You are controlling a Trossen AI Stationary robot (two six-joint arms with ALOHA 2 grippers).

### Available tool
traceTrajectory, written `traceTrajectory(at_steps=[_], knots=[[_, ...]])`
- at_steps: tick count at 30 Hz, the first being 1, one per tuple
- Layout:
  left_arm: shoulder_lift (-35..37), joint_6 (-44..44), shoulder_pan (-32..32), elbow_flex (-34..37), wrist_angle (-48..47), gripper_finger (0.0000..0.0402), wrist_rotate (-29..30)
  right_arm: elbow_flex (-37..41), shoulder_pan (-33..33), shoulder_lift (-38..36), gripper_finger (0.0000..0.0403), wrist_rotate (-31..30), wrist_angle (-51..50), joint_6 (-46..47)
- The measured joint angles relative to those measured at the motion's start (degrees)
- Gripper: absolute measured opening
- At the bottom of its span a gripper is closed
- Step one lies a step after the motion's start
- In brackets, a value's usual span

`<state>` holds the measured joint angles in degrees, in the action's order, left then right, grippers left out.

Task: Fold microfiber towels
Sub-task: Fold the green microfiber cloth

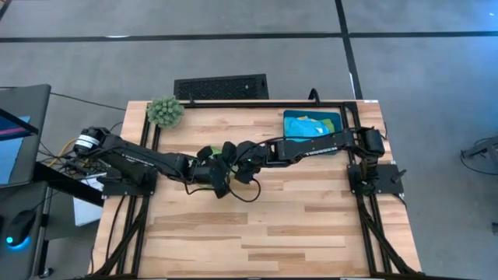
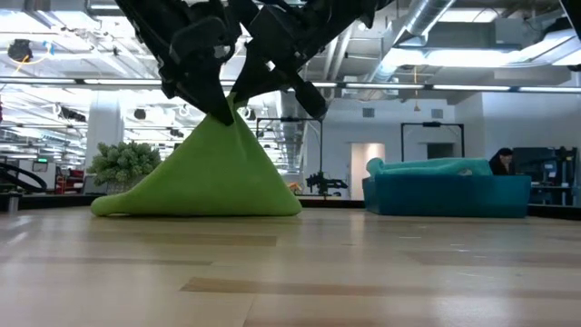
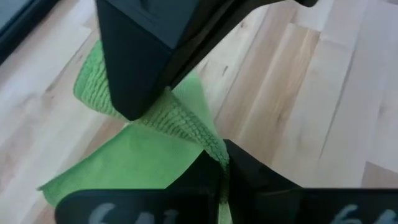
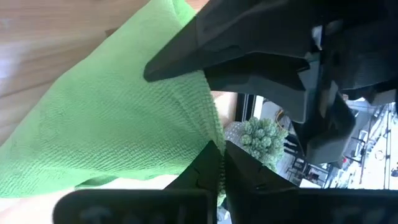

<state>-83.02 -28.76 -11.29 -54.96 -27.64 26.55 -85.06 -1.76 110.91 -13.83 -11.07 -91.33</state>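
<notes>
Overhead, lime towel (image 1: 208, 152) mostly hidden (under both claws' meeting arms).

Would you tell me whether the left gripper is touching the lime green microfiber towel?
Touching. The left wrist view shows the left gripper shut on the lime green towel, bunched cloth pinched between its fingers.

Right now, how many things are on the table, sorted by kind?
Lime green towel, lifted into a peak by the left gripper and right gripper: 1
Teal bin holding more towels, too bunched to count: 1
Fuzzy green plant ball: 1
Total: 3
</notes>
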Motion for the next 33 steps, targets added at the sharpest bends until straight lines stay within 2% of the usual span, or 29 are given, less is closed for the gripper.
traceTrajectory(at_steps=[6,12,15,19,22,27,33], knots=[[0.0,0.1,0.0,0.0,0.2,0.0001,-1.9,0.0,0.0,0.0,0.0040,0.2,0.3,0.0],[0.0,0.1,0.0,0.0,0.3,0.0000,-2.9,0.0,-0.1,0.0,0.0069,-0.8,0.5,-0.1],[0.0,-0.2,0.0,0.0,0.2,0.0000,-3.7,0.0,-0.5,0.0,0.0090,-3.2,0.6,-0.1],[0.0,-1.6,0.0,0.0,-0.3,0.0000,-3.6,0.0,-0.5,0.0,0.0111,-10.3,0.6,1.4],[0.0,-3.0,0.0,0.0,-1.1,0.0000,-3.0,0.1,0.4,-0.8,0.0116,-12.6,-0.7,8.3],[0.0,-5.1,0.0,0.0,-2.3,0.0000,-2.5,0.0,2.5,-6.3,0.0116,-13.2,-7.9,23.2],[0.1,-9.5,-0.3,0.0,-2.7,0.0000,2.6,0.0,4.9,-13.8,0.0116,-13.0,-16.6,41.8]])
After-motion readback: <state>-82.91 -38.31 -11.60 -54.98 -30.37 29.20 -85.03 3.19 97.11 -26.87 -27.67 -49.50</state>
